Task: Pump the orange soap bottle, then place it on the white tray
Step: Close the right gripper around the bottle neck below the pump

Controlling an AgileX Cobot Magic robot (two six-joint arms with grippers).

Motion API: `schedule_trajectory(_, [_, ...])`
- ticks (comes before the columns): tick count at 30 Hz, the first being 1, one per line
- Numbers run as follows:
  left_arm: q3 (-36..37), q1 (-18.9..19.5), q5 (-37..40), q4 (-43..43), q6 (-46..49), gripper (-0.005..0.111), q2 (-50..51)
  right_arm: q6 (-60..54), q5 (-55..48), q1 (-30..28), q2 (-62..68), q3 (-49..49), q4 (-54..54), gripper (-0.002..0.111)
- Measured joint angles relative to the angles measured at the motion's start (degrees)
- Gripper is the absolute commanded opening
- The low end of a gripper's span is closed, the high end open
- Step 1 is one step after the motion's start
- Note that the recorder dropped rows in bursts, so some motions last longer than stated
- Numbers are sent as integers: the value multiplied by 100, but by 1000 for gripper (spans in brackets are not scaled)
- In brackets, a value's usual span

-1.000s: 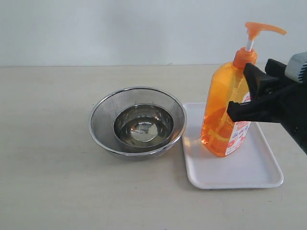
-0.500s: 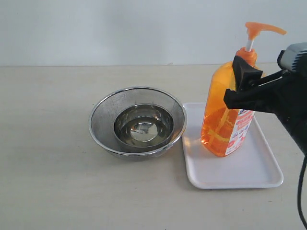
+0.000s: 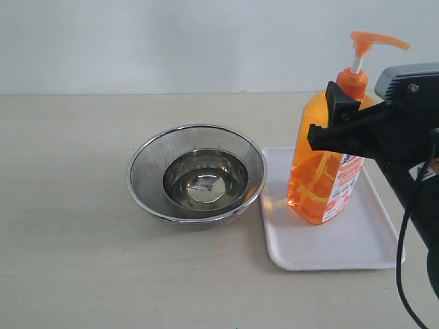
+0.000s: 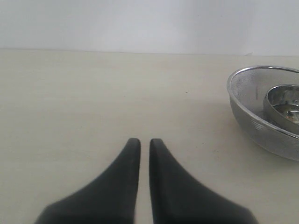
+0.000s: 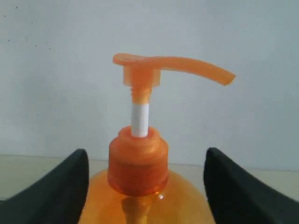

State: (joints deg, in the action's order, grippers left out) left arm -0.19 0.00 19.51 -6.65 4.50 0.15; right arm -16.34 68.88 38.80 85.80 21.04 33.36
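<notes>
Over on the right of the desk [image 3: 68, 226], the orange soap bottle [image 3: 312, 181] is standing upright on the white tray [image 3: 357, 250], on the half of the tray nearer the bowls. Its pump head [image 3: 374, 40] is up on the white stem, with the spout pointing away to the right in the exterior view. And the right hand [image 3: 322, 113] is right there at the bottle's shoulder, released and spread wide, one finger showing in front at the left of the neck and one crossing in front of the body. From the wrist view, those black fingers [image 5: 65, 186] flank the orange collar [image 5: 138, 161] with a clear gap on either side, clamping nothing. Just left of the tray, the round mesh bowl [image 3: 147, 168] sits on the desk with a smaller steel bowl [image 3: 206, 184] nested inside. The left hand [image 4: 145, 142] is low over bare desk near that mesh bowl, fingers drawn together with only a sliver between the tips, gripping nothing
</notes>
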Motion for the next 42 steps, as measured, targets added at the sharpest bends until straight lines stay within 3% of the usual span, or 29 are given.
schedule_trajectory(4, [0,0,0,0,0,7,0,55,11,0,10,0,-35,28])
schedule_trajectory(8, [0,0,0,0,0,7,0,55,22,0,10,0,-145,20])
schedule_trajectory(12, [0,0,0,0,0,7,0,55,23,0,10,0,-150,20])
schedule_trajectory(14, [0,0,0,0,0,7,0,55,23,0,10,0,-150,29])
schedule_trajectory(18, [0,0,0,0,0,7,0,55,31,0,10,0,-159,73])
schedule_trajectory(20, [0,0,0,0,0,7,0,55,31,0,10,0,-172,86])
schedule_trajectory(28, [0,0,0,0,0,7,0,-98,-28,0,12,222,507,69])
schedule_trajectory(42, [0,0,0,0,0,7,0,-109,74,0,816,609,218,69])
